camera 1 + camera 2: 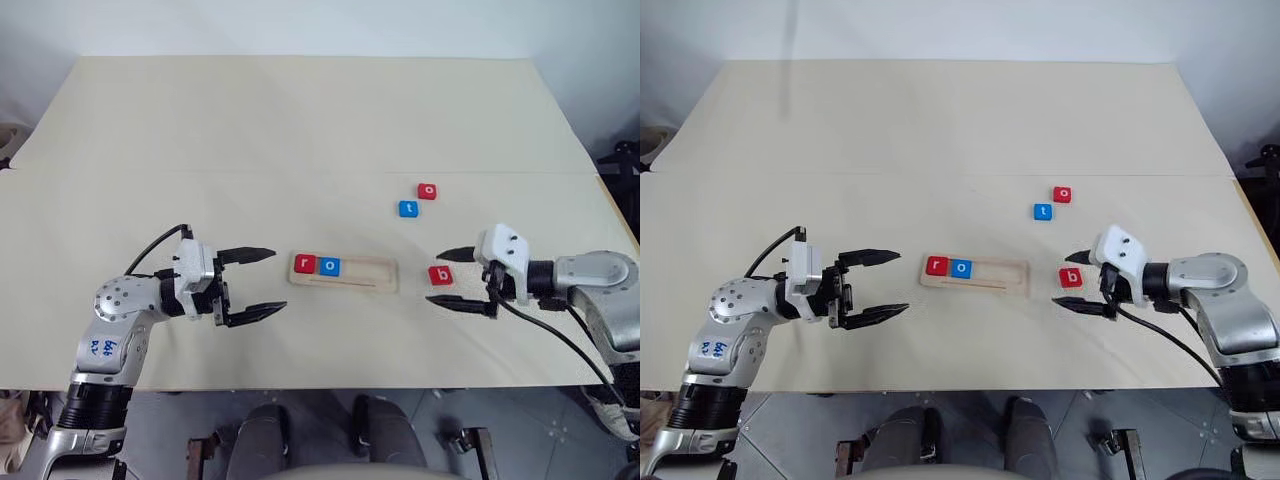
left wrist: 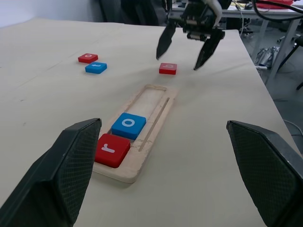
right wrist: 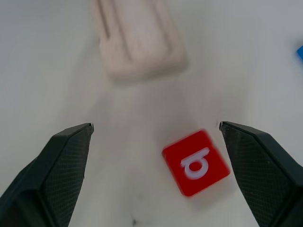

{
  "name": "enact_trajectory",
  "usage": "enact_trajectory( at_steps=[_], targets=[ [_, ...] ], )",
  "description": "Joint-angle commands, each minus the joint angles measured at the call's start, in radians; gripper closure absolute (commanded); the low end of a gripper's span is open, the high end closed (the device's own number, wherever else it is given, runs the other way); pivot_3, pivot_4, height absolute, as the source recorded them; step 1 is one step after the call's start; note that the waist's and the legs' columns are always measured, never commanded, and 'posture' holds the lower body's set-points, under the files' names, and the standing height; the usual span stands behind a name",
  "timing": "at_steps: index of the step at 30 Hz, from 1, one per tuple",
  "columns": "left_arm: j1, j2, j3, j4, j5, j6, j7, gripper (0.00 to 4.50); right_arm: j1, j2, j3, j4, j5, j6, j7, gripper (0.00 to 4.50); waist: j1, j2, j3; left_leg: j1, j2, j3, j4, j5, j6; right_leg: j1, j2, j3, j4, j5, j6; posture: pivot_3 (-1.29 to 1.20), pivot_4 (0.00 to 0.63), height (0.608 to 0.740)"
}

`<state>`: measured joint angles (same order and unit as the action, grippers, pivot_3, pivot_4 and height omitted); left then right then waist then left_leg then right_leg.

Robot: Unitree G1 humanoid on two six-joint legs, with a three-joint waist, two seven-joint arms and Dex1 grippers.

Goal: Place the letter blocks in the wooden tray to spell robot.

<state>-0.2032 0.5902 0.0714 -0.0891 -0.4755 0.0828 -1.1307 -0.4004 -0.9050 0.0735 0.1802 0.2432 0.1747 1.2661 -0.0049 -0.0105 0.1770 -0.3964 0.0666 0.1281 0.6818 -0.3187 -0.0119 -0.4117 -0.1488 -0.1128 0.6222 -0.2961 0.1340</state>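
- Letter blocks, five in all: I count three red and two blue, each with one white lowercase letter.
- Two of the five sit in the wooden tray [image 1: 343, 273], at its left end: the red r block [image 1: 304, 264] outermost and the blue o block [image 1: 329, 266] touching it on the tray's inner side.
- One tray only; it lies flat on the table [image 1: 300, 120] between my two arms, and I see the rest of its groove bare to the right of the two blocks.
- Three blocks lie loose on the table, right of the tray: the red b block [image 1: 440, 275] just off the tray's right end, and farther back a pair close together, the blue t block [image 1: 408, 208] and the red o block [image 1: 427, 190].
- Right gripper [image 1: 459, 279]: I see its two black fingers spread wide, one on either side of the red b block, touching neither edge; it holds nothing.
- Left gripper [image 1: 262, 283]: fingers likewise spread wide and empty, pointing toward the tray's left end and standing apart from it.
- From the left wrist camera I see the tray running away lengthwise, r nearest, then o, with the b block beyond its far end.
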Motion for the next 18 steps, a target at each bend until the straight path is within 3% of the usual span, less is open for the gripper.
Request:
enact_trajectory(
  at_steps=[1, 6, 7, 9, 16, 18],
  targets=[
    [0.023, 0.009, 0.027, -0.058, -0.021, 0.002, 0.016, 0.0, -0.078, -0.011, 0.033, 0.169, -0.073, -0.186, 0.084, 0.04, 0.0, 0.0, 0.0, 0.0, 0.0, 0.0, 0.0, 0.0, 0.0, 0.0, 0.0, 0.0, 0.0, 0.0, 0.0, 0.0, 0.15, 0.74],
    [0.035, 0.01, 0.036, -0.076, -0.019, 0.003, 0.037, 0.0, -0.189, 0.051, 0.056, 0.336, -0.097, -0.232, 0.124, 0.04, 0.0, 0.0, 0.0, 0.0, 0.0, 0.0, 0.001, 0.0, -0.001, 0.0, 0.0, 0.0, 0.0, 0.0, 0.0, 0.0, 0.15, 0.74],
    [0.037, 0.01, 0.038, -0.08, -0.019, 0.003, 0.042, 0.0, -0.195, 0.057, 0.06, 0.348, -0.099, -0.233, 0.136, 0.21, 0.0, 0.0, 0.0, 0.001, 0.0, 0.0, 0.001, 0.0, -0.001, 0.0, 0.0, 0.0, 0.001, 0.0, 0.0, 0.0, 0.15, 0.74],
    [0.04, 0.011, 0.042, -0.085, -0.02, 0.004, 0.049, 0.0, -0.205, 0.067, 0.063, 0.364, -0.099, -0.222, 0.148, 0.61, 0.001, 0.0, 0.0, 0.0, 0.0, 0.0, 0.001, 0.0, -0.001, 0.0, 0.0, 0.0, 0.001, 0.0, 0.0, 0.0, 0.15, 0.74],
    [0.05, 0.02, 0.061, -0.09, -0.02, 0.002, 0.061, 0.0, -0.217, 0.071, 0.063, 0.375, -0.102, -0.207, 0.172, 2.92, 0.0, 0.0, 0.0, 0.001, 0.0, 0.0, 0.001, 0.0, -0.001, 0.001, 0.0, 0.0, 0.001, 0.0, 0.0, 0.0, 0.15, 0.74],
    [0.047, 0.018, 0.061, -0.087, -0.019, 0.001, 0.063, 0.0, -0.225, 0.069, 0.062, 0.362, -0.103, -0.205, 0.172, 3.03, 0.001, 0.0, 0.0, 0.001, 0.0, 0.0, 0.001, 0.0, -0.001, 0.001, 0.0, 0.0, 0.001, 0.0, 0.0, 0.0, 0.15, 0.74]
  ],
)
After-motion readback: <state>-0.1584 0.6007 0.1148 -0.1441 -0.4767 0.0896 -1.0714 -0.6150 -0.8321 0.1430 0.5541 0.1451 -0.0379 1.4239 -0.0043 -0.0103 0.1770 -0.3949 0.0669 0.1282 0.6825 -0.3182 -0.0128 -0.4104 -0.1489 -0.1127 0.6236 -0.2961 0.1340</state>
